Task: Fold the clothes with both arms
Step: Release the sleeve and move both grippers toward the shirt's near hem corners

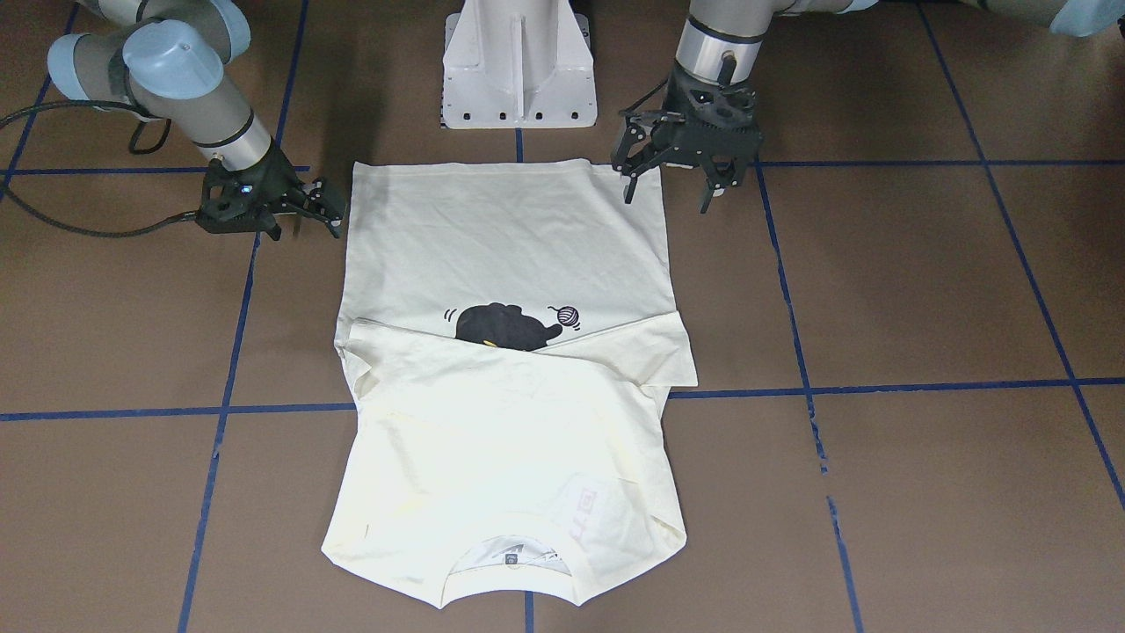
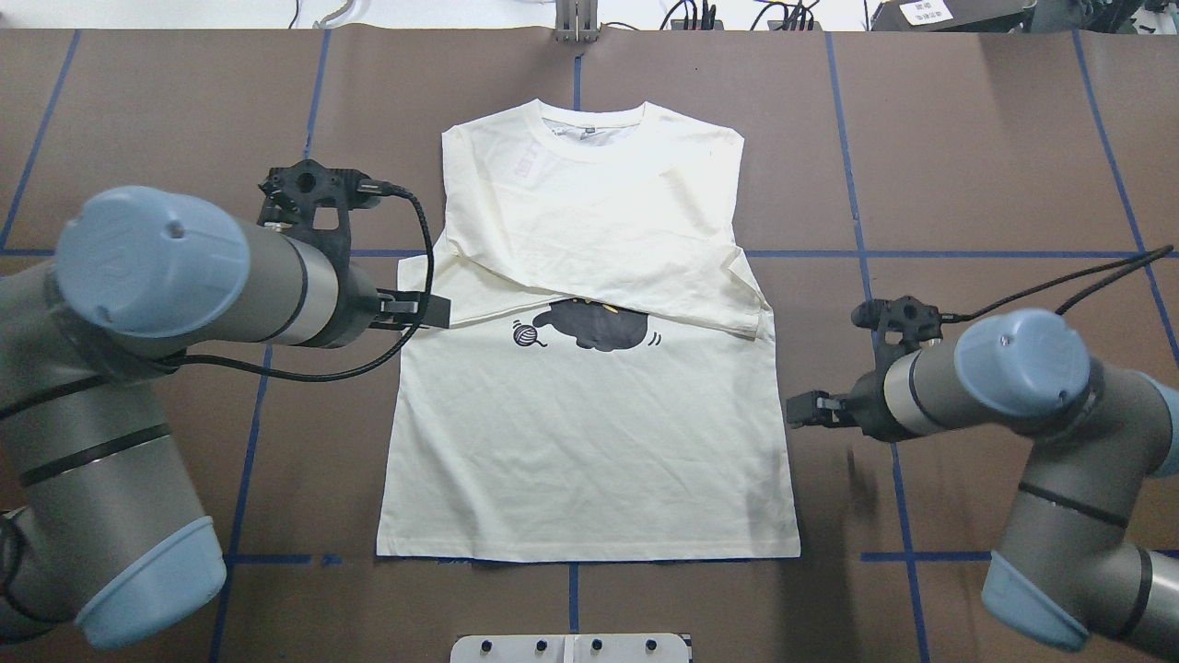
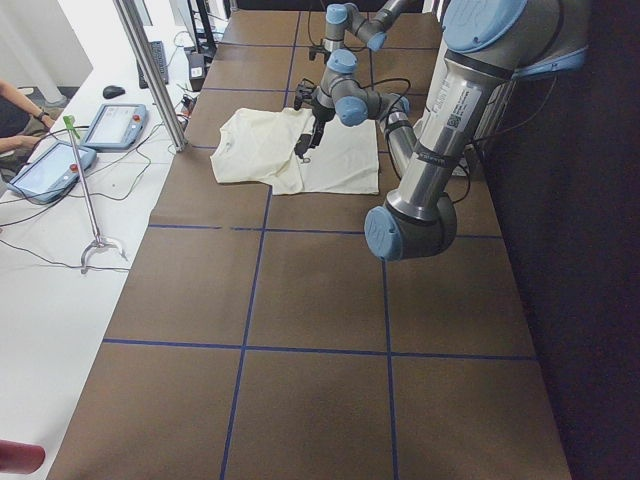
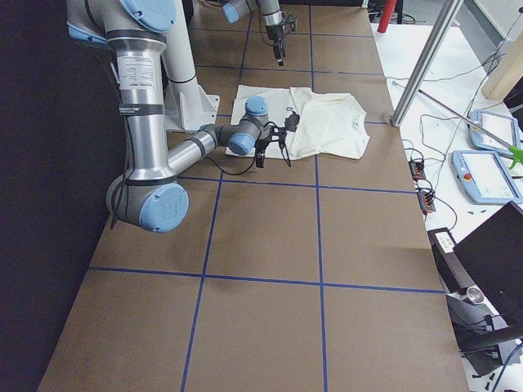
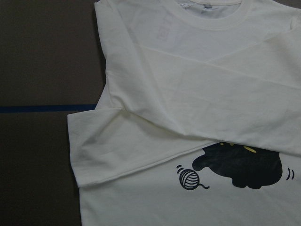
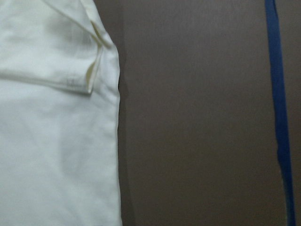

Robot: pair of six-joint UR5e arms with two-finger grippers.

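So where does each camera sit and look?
Front-facing: across the table, facing the robot; left hand, right hand.
Overhead: behind the robot, looking down; left arm, right arm.
Exterior left: table's left end; left arm nearest.
Exterior right: table's right end; right arm nearest.
Left wrist: down onto shirt; no body.
Right wrist: shirt's edge; no body.
All see the shirt.

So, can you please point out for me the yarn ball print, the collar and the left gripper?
yarn ball print [image 5: 189, 178], left wrist view, centre of the ball.
collar [image 5: 216, 21], left wrist view, middle of the ribbed band.
left gripper [image 1: 668, 202], front-facing view, midway between its fingertips.
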